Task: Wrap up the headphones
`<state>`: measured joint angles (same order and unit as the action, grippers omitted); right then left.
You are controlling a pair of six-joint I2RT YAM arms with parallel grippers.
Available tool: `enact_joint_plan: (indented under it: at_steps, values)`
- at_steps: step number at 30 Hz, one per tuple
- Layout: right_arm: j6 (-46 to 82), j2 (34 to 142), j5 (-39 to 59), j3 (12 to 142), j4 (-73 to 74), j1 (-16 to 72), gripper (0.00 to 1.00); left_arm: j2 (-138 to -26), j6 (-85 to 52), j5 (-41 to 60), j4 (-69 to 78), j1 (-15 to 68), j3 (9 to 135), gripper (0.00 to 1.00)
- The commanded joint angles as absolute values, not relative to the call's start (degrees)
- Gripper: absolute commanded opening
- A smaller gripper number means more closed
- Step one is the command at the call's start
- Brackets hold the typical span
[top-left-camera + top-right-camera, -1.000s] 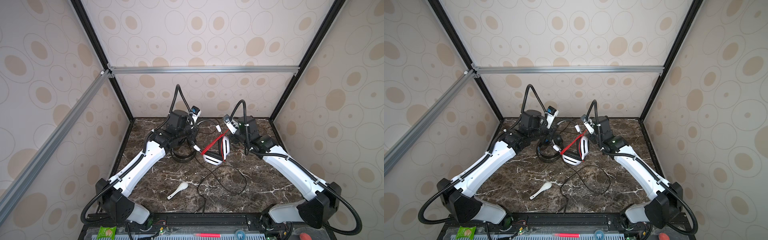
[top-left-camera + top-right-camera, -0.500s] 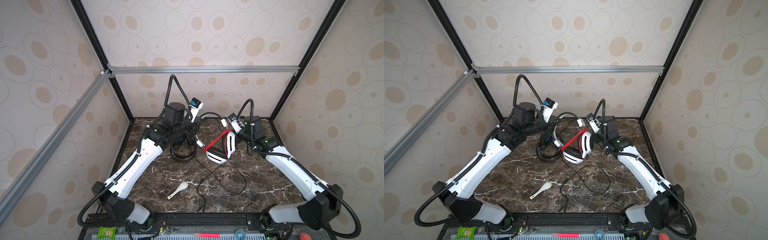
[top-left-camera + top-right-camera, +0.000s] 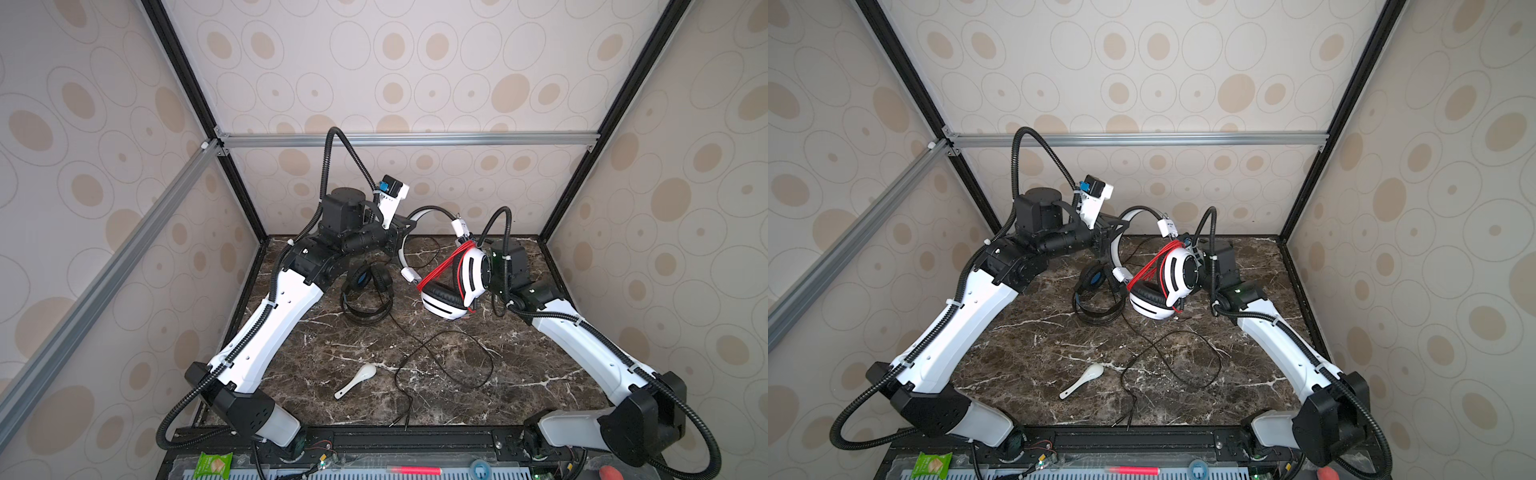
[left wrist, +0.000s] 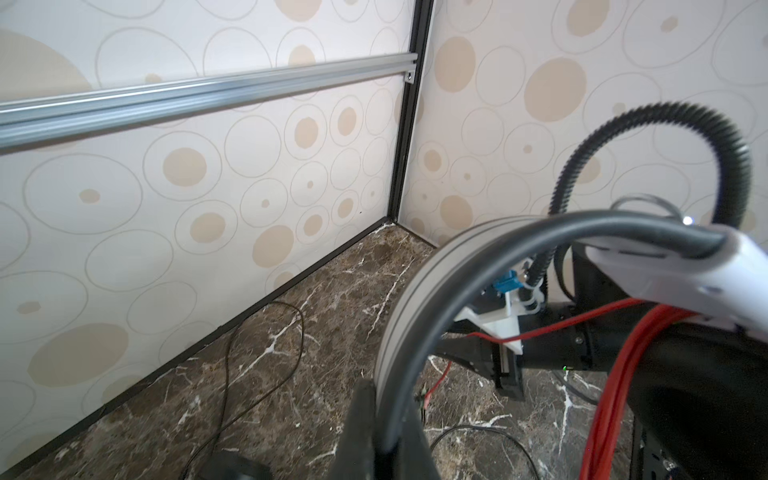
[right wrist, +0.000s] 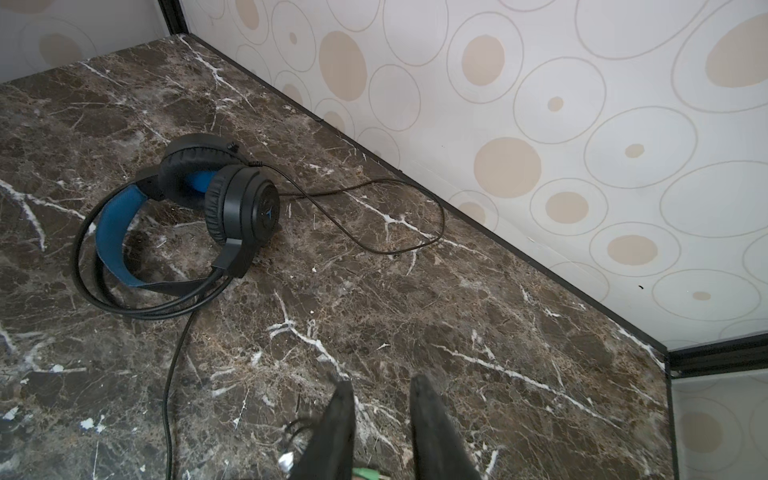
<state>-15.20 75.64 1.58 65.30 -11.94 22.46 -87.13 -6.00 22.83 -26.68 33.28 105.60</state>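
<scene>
Cream walls [image 3: 415, 62], beige oval pattern; black corner posts [image 3: 183, 70]; aluminium rail [image 3: 407, 139]; brown marble floor [image 3: 332, 353].

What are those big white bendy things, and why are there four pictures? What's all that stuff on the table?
They are two robot arms with pinchers for hands. Two pictures look down from above; two come from little cameras on the arms' wrists. The left gripper is pinching the headband of the white-and-black headphones; their red cable is looped around them. The right gripper is open, holding nothing. On the marble table lie black headphones with a loose thin black cable, and a white spoon.
</scene>
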Motion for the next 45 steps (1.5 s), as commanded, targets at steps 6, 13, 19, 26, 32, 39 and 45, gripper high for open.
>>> enact_joint_plan:
  at_steps: [6, 13, 19, 26, 32, 39, 45]
  values:
    - [-7.3, 72.9, 7.9, 61.4, -3.2, 19.0, 0.28, -87.7, -12.3, 28.7, -20.2, 33.2, 112.0, 0.00]
    - [-5.4, 74.6, 9.9, 61.7, -1.5, 18.6, 0.28, -89.1, -16.6, 31.0, -15.8, 33.2, 115.7, 0.00]
    - [-3.7, 75.7, 10.8, 61.1, 0.4, 18.4, 0.28, -90.6, -20.0, 31.0, -12.1, 32.8, 119.3, 0.00]
    - [-0.5, 76.7, 12.9, 59.2, 3.2, 17.8, 0.28, -91.2, -25.3, 30.3, -5.1, 32.7, 119.7, 0.00]
    - [1.0, 78.5, 15.4, 58.6, 4.8, 17.5, 0.29, -92.1, -25.7, 29.2, -5.2, 32.6, 121.0, 0.00]
    - [2.8, 79.5, 18.8, 56.4, 7.4, 17.1, 0.39, -92.8, -26.7, 27.6, -4.7, 32.5, 121.7, 0.00]
    - [3.0, 79.4, 19.2, 54.8, 7.9, 17.0, 0.37, -92.8, -27.6, 25.3, -4.5, 32.4, 121.7, 0.00]
